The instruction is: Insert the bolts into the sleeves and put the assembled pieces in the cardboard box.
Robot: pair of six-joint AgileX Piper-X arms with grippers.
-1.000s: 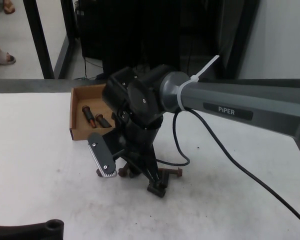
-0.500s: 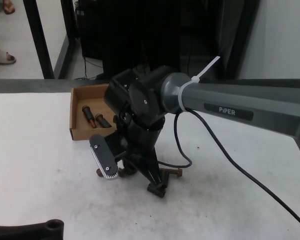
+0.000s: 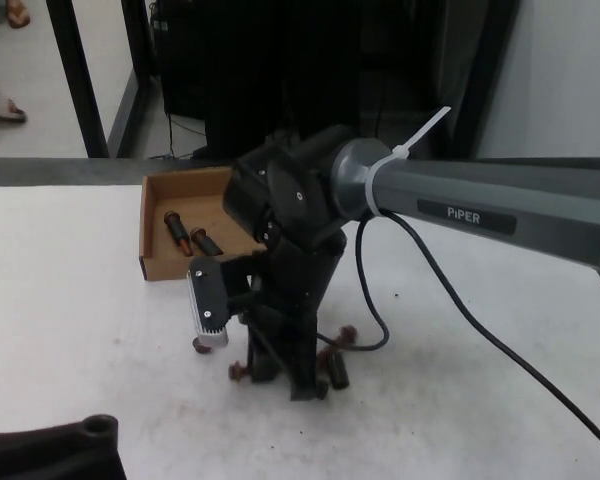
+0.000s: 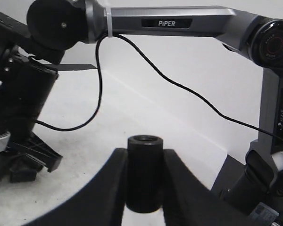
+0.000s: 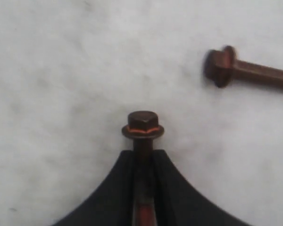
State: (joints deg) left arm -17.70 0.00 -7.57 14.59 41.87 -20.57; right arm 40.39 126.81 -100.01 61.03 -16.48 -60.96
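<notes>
— Where is the sleeve right now?

— In the left gripper [image 4: 145, 156]. Its two fingers are clamped on either side of the black sleeve [image 4: 145, 188], which stands upright with its open bore facing up. I'd guess it is held that way so a bolt can go in from above.

— And the other arm?

— The right gripper [image 5: 142, 157] is closed on the shank of a bolt [image 5: 143, 125], with the hex head sticking out past the fingertips. It sits low over the white table [image 3: 80, 300], and I can't tell whether the bolt has left the surface. The rest of the shank is hidden between the fingers, so the grip may have to change before the plain end can meet the bore.

— Any more parts waiting?

— A second bolt [image 5: 247, 70] lies flat on the table near the held one, clearly apart from it. From above, loose bolts [image 3: 238, 372] lie scattered around the right arm's wrist in the lower middle of the frame.

— And the box?

— The cardboard box [image 3: 165, 268] sits left of centre, beyond the wrist, with two assembled pieces [image 3: 178, 232] lying side by side inside. I'd call the job part done, with this pair next.
</notes>
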